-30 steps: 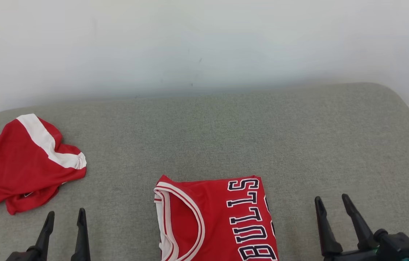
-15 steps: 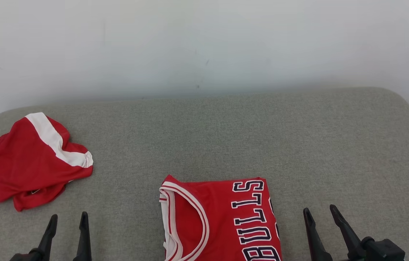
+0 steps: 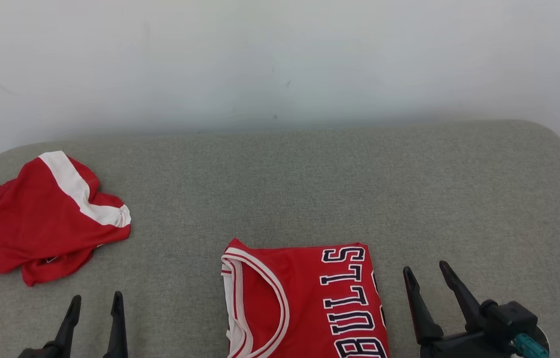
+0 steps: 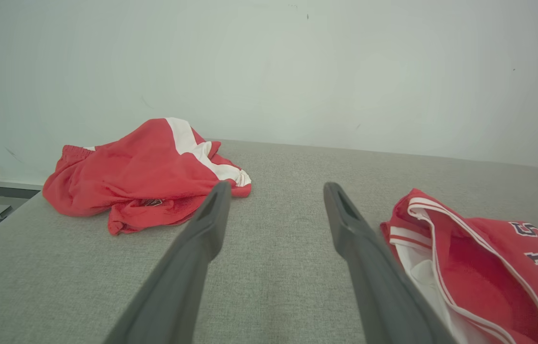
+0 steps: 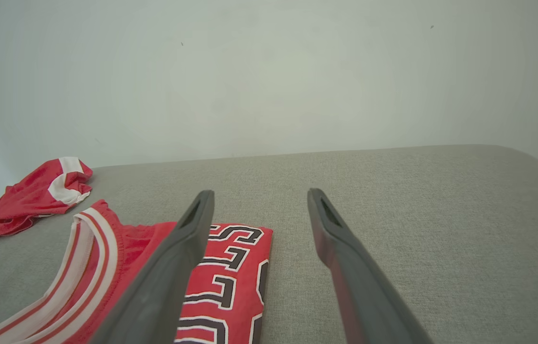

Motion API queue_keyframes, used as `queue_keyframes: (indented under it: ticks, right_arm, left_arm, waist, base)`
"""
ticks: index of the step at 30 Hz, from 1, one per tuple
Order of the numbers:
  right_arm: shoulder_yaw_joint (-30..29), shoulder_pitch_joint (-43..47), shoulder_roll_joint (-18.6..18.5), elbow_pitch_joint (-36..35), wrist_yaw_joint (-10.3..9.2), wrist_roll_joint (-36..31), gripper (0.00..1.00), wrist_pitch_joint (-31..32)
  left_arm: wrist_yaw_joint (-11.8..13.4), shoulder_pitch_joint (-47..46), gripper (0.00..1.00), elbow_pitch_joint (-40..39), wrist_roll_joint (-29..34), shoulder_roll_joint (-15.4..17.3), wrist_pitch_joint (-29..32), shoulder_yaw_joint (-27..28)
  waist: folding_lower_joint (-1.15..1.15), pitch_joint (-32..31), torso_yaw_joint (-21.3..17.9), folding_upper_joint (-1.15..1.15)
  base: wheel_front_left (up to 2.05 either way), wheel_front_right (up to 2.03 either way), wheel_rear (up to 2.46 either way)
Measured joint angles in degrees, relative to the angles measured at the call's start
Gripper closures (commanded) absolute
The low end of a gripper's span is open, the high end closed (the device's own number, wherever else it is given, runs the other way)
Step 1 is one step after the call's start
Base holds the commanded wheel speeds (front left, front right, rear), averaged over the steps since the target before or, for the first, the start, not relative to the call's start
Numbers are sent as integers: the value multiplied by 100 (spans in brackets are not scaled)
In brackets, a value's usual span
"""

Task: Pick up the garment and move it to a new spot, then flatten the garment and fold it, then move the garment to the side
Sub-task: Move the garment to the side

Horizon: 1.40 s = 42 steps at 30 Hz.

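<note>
Left hand [image 3: 97,297] wide, right hand [image 3: 425,267] wide beside folded jersey [image 3: 304,298], crumpled red garment [image 3: 36,223] well apart

The bench [image 3: 309,174] stands against the wall [image 3: 280,59], which rises behind its far edge. The jersey [image 3: 304,298] lies folded flat on the bench at the near edge, about the middle, with its neck opening toward the left and its lettering along the right side. The crumpled garment [image 3: 41,219] lies in a heap on the bench's left end, farther back than the jersey and well apart from it. The left pincer [image 3: 97,296] is at the near edge, in front of the heap's right part and left of the jersey. The right pincer [image 3: 425,266] is just beside the jersey's right edge, over bare bench.
</note>
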Motion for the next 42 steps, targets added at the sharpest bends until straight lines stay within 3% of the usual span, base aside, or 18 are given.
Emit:
queue_keyframes:
  ticks: [13,29,30,31,38,42]
  right_arm:
    - [-11,-1077,91,1227,-1,-62,0,794]
    - [243,-1528,261,2889,0,148,0,709]
    - [297,-1550,267,2953,-1,223,65,712]
    - [360,-1592,266,3006,-1,304,99,717]
    - [536,-1958,286,3273,0,454,100,636]
    - [727,-2505,108,3281,0,479,100,716]
  left_arm:
    - [-99,-180,0,78,104,-120,0,5]
    - [-207,-466,0,230,214,-270,0,142]
    - [-225,-480,0,240,241,-287,0,140]
    - [-243,-494,0,244,257,-303,0,137]
    - [-298,-571,0,281,307,-357,0,158]
    - [-310,-641,0,275,327,-386,0,154]
  waist:
    - [0,248,278,1]
    - [1,733,466,1]
    - [1,745,461,1]
    - [1,754,458,1]
    - [0,800,412,1]
    - [0,877,392,0]
  base:
    - [0,0,0]
    - [0,0,0]
    - [0,0,0]
    - [0,0,0]
    - [0,0,0]
    - [0,0,0]
